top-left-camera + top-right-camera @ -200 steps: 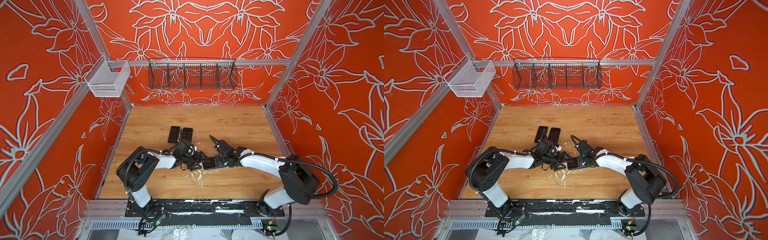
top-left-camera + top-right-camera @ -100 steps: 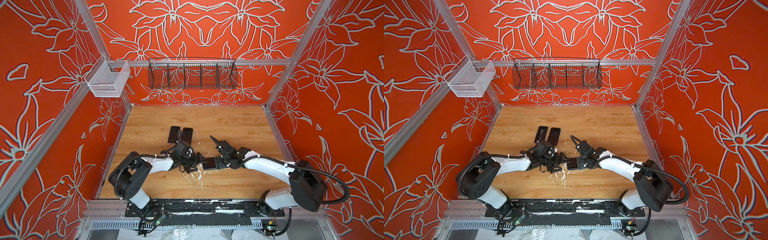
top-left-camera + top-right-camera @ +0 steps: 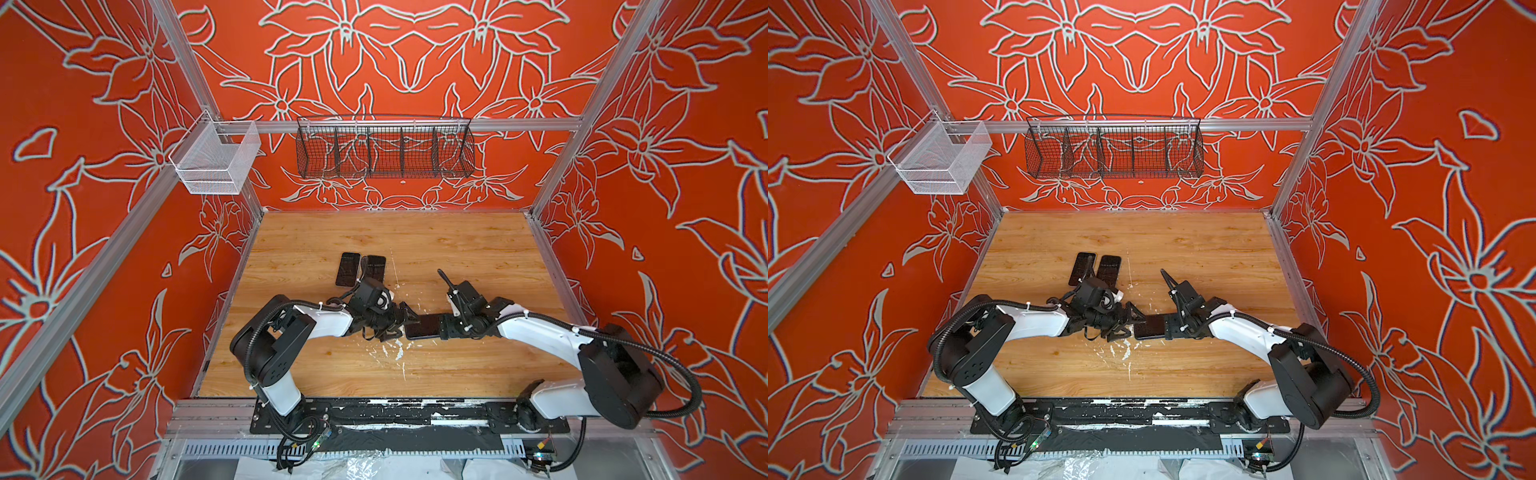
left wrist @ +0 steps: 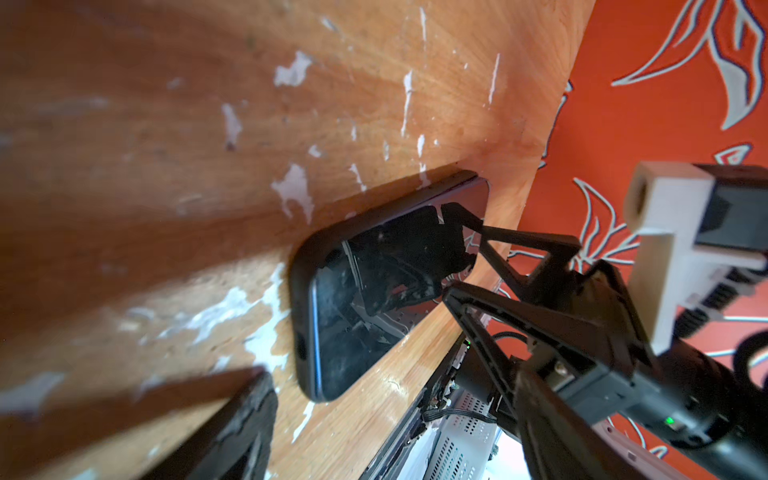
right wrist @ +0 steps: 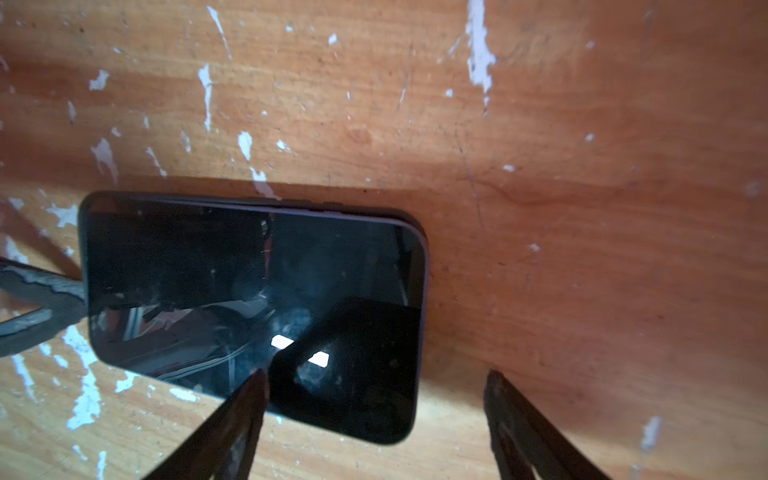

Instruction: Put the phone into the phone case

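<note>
Judging the phone [image 5: 249,291] rigid, fairly light and glass-slick (it lies screen up, flat on the wooden table [image 3: 457,249]), I would pinch its long edges, not its face. Its long axis runs across the table, one short end toward the left gripper [image 3: 402,322], the other toward the right gripper [image 5: 376,376]. Both stand spread, holding nothing.
</note>
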Controlling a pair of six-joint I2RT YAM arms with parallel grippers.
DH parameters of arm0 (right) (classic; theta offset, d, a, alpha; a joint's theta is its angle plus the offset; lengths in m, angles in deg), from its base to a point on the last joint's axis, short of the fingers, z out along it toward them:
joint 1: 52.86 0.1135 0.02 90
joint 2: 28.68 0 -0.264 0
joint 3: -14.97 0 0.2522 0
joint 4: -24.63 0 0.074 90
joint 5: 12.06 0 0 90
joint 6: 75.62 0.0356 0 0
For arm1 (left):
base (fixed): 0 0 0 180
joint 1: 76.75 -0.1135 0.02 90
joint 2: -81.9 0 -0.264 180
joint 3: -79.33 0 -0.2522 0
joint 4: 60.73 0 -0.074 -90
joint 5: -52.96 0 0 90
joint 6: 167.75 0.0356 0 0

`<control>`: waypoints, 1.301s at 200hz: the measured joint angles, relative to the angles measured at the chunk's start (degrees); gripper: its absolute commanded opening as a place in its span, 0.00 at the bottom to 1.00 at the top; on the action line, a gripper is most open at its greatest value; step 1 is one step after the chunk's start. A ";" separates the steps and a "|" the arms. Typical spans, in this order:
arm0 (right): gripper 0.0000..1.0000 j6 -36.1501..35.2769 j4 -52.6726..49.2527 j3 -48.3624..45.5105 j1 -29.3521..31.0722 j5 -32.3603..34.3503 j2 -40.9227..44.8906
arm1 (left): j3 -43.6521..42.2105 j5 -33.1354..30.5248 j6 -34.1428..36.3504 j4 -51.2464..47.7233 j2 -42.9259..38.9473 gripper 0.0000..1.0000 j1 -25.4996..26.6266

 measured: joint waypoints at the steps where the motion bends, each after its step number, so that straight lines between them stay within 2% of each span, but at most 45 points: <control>1: 0.83 0.02 0.11 -0.04 -0.07 -0.13 0.00 | 0.00 0.04 0.00 0.09 0.02 0.90 0.00; 40: 0.83 0.83 7.30 -2.19 -1.68 -7.34 -0.04 | 0.00 1.73 -0.02 3.52 1.70 0.89 -0.04; 96: 0.81 0.68 14.12 -3.67 -5.25 -10.99 -0.85 | -1.49 3.82 -0.28 8.46 3.10 0.87 -0.94; 139: 0.78 -0.44 15.56 -5.09 -6.38 -13.22 0.35 | -3.63 5.53 -1.07 13.92 4.83 0.78 -1.97; 241: 0.75 -0.33 17.14 -7.50 -7.96 -17.22 8.83 | -6.91 8.02 -1.86 24.41 7.80 0.74 -3.37; 260: 0.74 0.33 19.61 -7.50 -7.56 -23.12 9.33 | -6.86 7.85 -1.81 26.62 8.33 0.74 -3.32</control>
